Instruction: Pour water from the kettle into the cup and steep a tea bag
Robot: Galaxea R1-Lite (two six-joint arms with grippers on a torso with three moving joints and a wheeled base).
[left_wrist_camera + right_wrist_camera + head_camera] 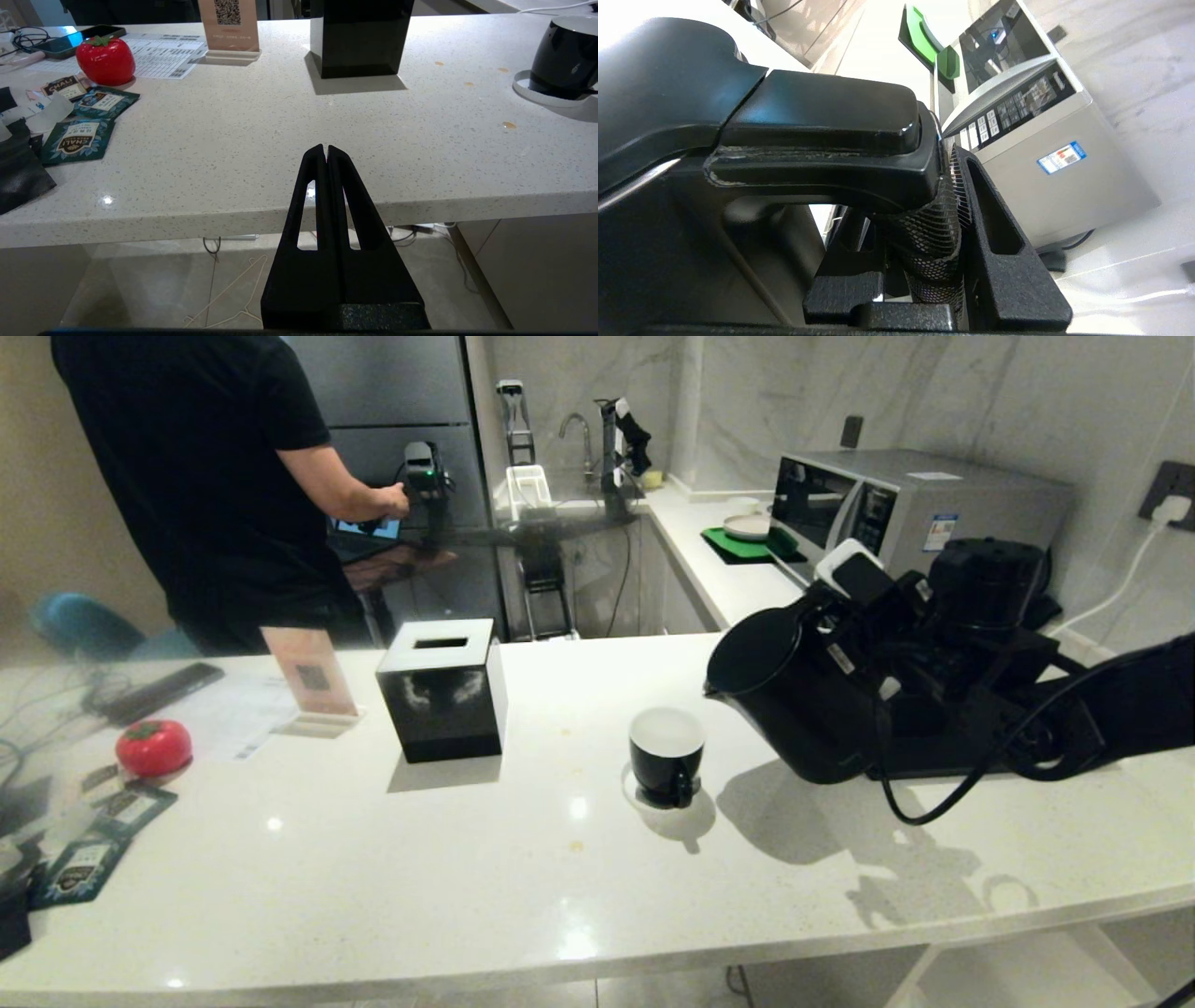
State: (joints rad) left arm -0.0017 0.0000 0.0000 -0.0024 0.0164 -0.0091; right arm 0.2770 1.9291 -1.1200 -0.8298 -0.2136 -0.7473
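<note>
Kettle: matte black plastic jug kettle (794, 700), tilted above the white stone counter (523, 887), spout toward the glossy black mug with white interior (666, 753), just beside and lower.
Right gripper (924, 242): clamped on the kettle's mesh-wrapped loop handle (934, 233); nearer arm.
Left gripper (325, 151): closed, empty, at the counter's front edge.
Views: only the right wrist view shows the grip; only the head view shows the spout-to-mug gap.

On your bench (560, 896) the cup (665, 756) stands near the middle, with the tissue box (442, 689) to its left and a little farther back. The kettle (794, 700) sits tilted just right of the cup, spout toward it, apart from it. Far left you have the tomato-shaped object (153, 747), with the packets (93, 845) in front of it at the bench's near left edge. The sign stand (313, 681) is between tomato and tissue box. Behind the kettle, the microwave (915, 504) sits on the back counter.
</note>
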